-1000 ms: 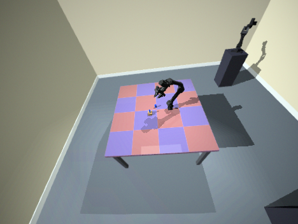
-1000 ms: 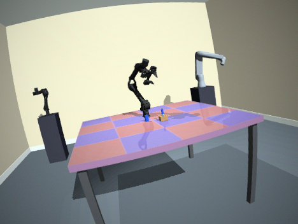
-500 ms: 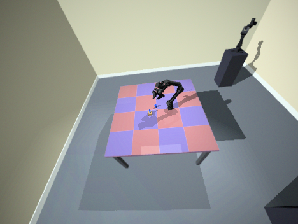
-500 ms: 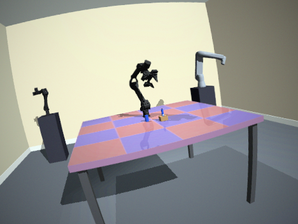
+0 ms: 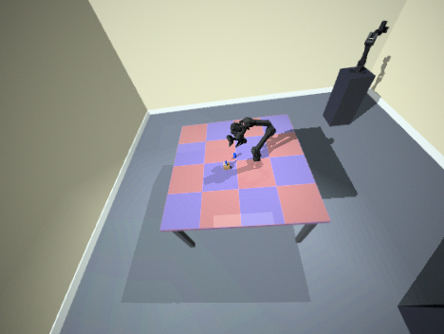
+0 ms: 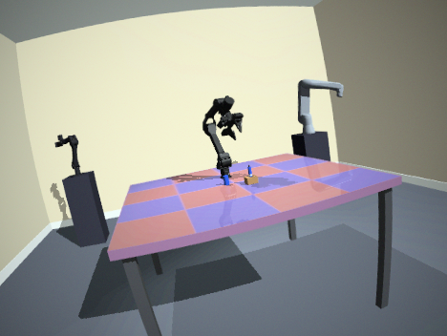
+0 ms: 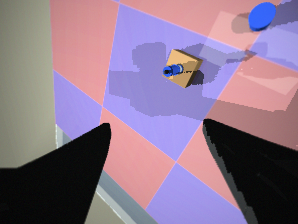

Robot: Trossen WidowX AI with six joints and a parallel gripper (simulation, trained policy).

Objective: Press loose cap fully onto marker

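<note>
From where I stand, the gripper (image 5: pixel 234 144) (image 6: pixel 238 135) (image 7: pixel 156 126) is suspended above the checkered table (image 5: pixel 261 206) (image 6: pixel 239 210) (image 7: pixel 145 30), its two fingers spread wide with nothing between them. This spacing suits an approach: it leaves room for the fingers to pass down either side of a small part before closing.

The blue cap (image 5: pixel 234 155) (image 6: pixel 226 179) (image 7: pixel 262 16) stands on the table below the gripper, near the arm's foot. In the wrist view it lies beyond the fingertips, off toward the right-hand finger and well outside the gap. Being loose, it has only its own base to keep it upright; a sideways touch could topple it.

The marker (image 5: pixel 226 162) (image 6: pixel 249 170) (image 7: pixel 172 70) stands uncapped in the wooden holder block (image 5: pixel 228 168) (image 6: pixel 251 179) (image 7: pixel 189 75), ahead of the fingertips and nearer the line between them. The block presumably serves to keep the marker vertical, so that a downward press meets firm resistance.

The step in hand is judged to be the approach to the cap. The next move calls for shifting the gripper over the cap, setting the fingers straight down astride it, and gripping it squarely, since a tilted grip would spoil the later alignment with the marker
</note>
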